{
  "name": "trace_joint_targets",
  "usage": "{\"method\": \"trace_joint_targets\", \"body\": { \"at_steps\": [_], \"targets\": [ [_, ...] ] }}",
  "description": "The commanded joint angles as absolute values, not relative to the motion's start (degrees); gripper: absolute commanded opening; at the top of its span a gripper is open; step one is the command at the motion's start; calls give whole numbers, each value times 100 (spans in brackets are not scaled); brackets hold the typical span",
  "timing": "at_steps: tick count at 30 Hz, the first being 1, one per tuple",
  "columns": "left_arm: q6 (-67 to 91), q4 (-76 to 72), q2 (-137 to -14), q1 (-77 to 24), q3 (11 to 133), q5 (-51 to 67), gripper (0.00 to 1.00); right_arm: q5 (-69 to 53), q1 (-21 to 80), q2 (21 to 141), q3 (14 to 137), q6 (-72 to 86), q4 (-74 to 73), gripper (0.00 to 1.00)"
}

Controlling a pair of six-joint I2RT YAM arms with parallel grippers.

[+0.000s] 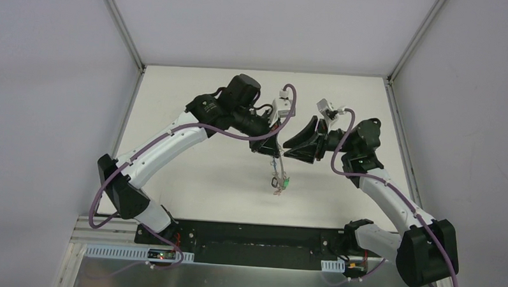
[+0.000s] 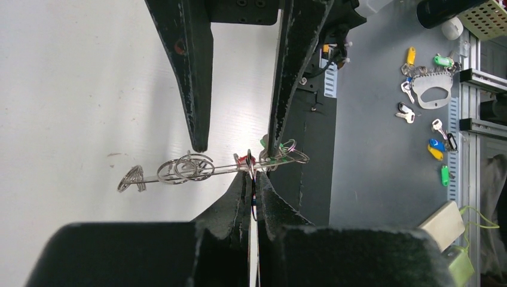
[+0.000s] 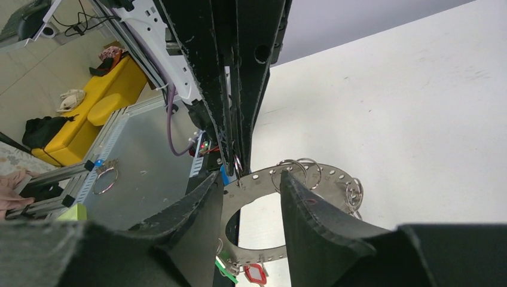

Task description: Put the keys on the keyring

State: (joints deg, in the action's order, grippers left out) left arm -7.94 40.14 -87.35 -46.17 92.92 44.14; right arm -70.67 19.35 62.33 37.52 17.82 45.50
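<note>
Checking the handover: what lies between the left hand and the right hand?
The keyring, pinched by the left hand; the right wrist view shows it.

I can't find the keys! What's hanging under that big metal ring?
A red tag and a green tag dangle below the keyring. The keys themselves can't be made out: the right gripper and the picture's edge cover them.

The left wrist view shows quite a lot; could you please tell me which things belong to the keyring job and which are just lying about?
Job in hand:
keyring, clamped edge-on in the left hand; tagged keys hanging from it; right hand, open, close to it.

Lying about:
loose tagged keys and grey metal plate on the grey table top; beige box.
</note>
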Motion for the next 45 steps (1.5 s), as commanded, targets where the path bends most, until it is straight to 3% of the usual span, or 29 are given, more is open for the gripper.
{"method": "trace_joint_targets", "body": {
  "at_steps": [1,29,35,40,45],
  "targets": [
    [-743,4070,-8809,-4675,9611,4760,0,-7281,1999,6049,3970,1374,4339,43],
    [-633,4087,-8991,-4709,9658,4759,0,-7313,2202,6179,4080,1424,4184,20],
    [-654,4104,-8991,-4711,9651,4740,0,-7316,2197,6175,4081,1428,4175,12],
    [-655,4102,-8985,-4711,9655,4734,0,-7309,2199,6170,4074,1411,4175,0],
    [-682,4075,-8967,-4711,9661,4727,0,-7312,2179,6172,4086,1411,4174,0]
  ]
}}
